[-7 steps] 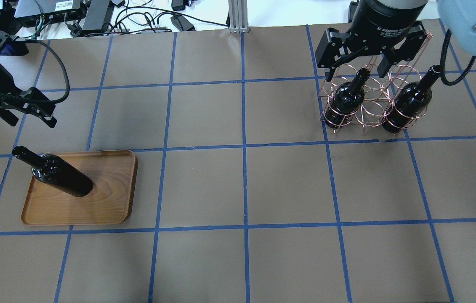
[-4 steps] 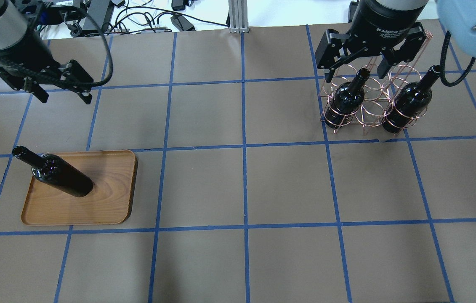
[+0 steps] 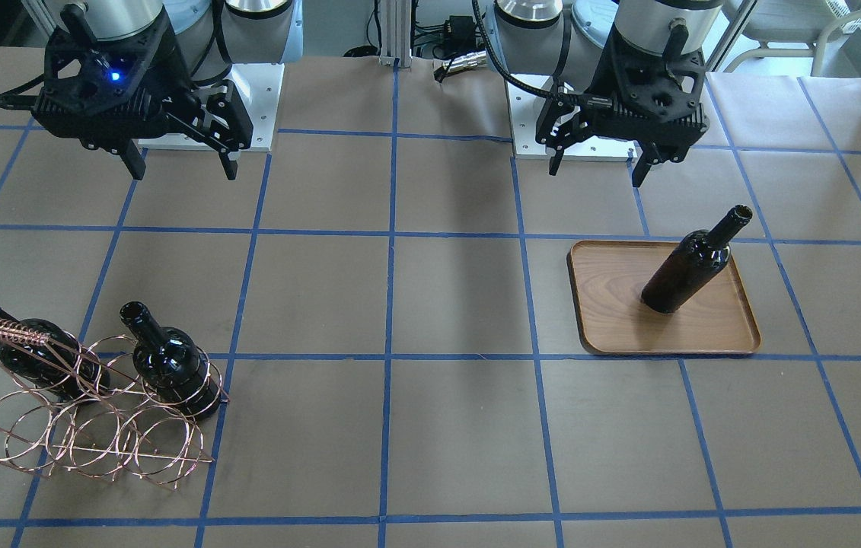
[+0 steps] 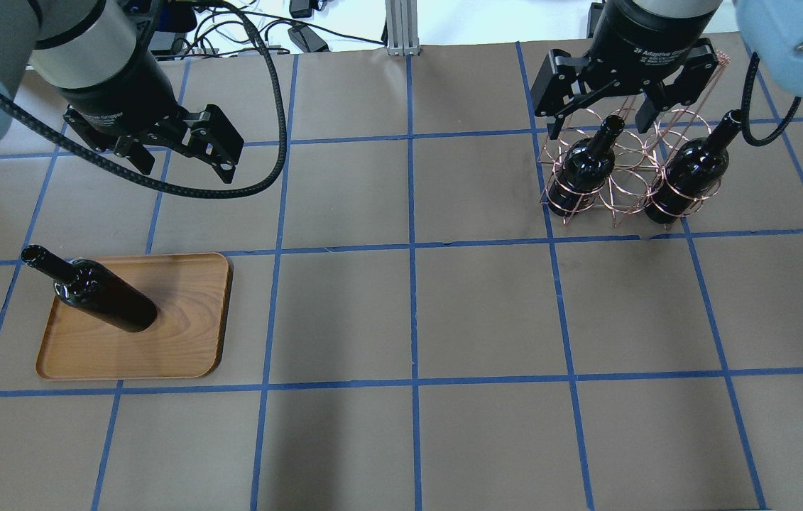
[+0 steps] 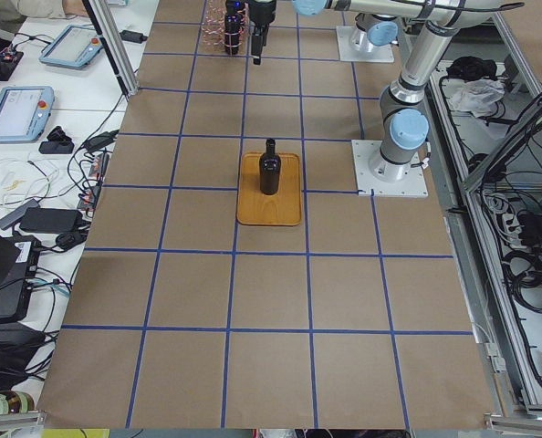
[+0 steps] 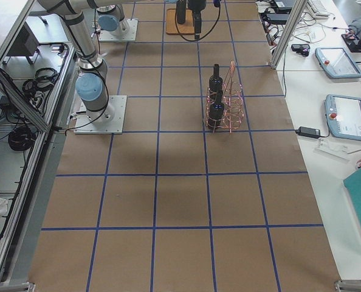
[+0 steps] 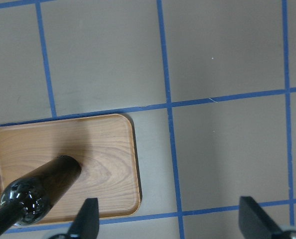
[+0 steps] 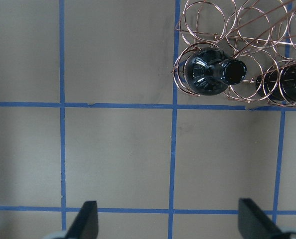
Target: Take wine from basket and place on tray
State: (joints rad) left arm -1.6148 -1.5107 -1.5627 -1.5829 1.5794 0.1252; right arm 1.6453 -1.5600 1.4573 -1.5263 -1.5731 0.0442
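Observation:
One wine bottle [image 4: 106, 301] stands upright on the wooden tray [image 4: 181, 341] at the near left; both also show in the front view, bottle [image 3: 685, 274] and tray [image 3: 613, 320]. The copper wire basket [image 4: 621, 177] at the far right holds two more bottles [image 4: 582, 167] [image 4: 689, 174], with its middle ring empty. My left gripper [image 4: 184, 167] is open and empty, raised beyond the tray. My right gripper [image 4: 600, 128] is open and empty, high above the table beside the basket. In the left wrist view the tray [image 7: 113, 144] and its bottle [image 7: 43, 189] lie below the open fingers.
Cables and power bricks [image 4: 231, 28] and an aluminium post [image 4: 401, 28] line the table's far edge. Both arm bases [image 3: 247, 99] stand on the robot's side. Blue tape lines grid the brown table.
My left arm has swung from the far left edge in toward the table, gripper still open. The right gripper, bottles, basket and tray have not moved.

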